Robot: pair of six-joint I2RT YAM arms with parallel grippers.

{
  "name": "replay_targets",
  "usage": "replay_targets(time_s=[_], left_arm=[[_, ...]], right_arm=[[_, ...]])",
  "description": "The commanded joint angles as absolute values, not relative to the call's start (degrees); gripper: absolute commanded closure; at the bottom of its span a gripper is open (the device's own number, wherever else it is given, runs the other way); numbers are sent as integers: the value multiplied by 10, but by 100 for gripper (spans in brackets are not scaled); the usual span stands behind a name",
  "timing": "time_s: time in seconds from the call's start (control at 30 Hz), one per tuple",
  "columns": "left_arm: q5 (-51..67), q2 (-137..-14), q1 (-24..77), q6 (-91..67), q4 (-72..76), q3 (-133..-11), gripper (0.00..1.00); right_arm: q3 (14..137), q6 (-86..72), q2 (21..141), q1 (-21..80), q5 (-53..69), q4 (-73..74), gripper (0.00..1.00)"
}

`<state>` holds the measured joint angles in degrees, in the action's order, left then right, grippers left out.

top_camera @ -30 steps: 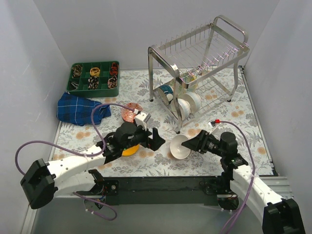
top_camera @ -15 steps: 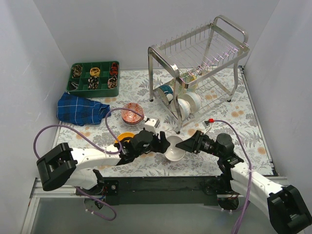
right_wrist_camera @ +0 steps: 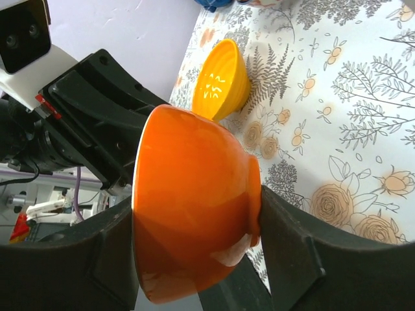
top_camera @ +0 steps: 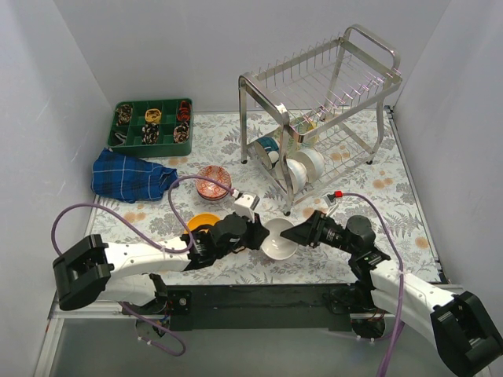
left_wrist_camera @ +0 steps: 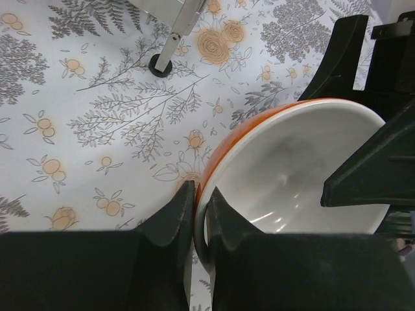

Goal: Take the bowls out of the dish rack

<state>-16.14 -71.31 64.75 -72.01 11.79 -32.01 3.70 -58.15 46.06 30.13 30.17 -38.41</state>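
Top view: orange bowl (top_camera: pixel 277 242) off the dish rack (top_camera: pixel 326 85), at its 7 o'clock; left wrist: left gripper (left_wrist_camera: pixel 200 191) jaws pinched narrow on its rim; right wrist: right gripper (right_wrist_camera: pixel 194 220) jaws wide around its body — both gripping, so pulling apart could drop it.

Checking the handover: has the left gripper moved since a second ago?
Yes. The left gripper moved right, toward the dish rack's front leg, onto the orange bowl's rim.

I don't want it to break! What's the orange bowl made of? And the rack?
The orange bowl looks like glazed ceramic: glossy, with bright reflections. The rack looks like polished steel wire: silvery and shiny.
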Motion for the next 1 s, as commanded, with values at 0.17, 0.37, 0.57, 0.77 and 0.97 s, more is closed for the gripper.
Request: replay_targets(time_s=[0.17,0.37,0.57,0.77,0.97], left_arm=[[-275,-624,616,-679,-104,-381,100],[-226,-579,512,-682,-249,-420,100],[-207,-564,426,-696,-353,-444,100],[-202,-577,392,-752,-379,-430,100],[-289,-574,390,-845,-440,-432,100]], right_arm=[[86,-475,425,301,240,-254,9],[133,-394,398,301,155,-135,6],[142,-378,406,301,145,-122,6],[153,-360,406,301,132,-116,7],[161,-329,391,301,110,-102,7]])
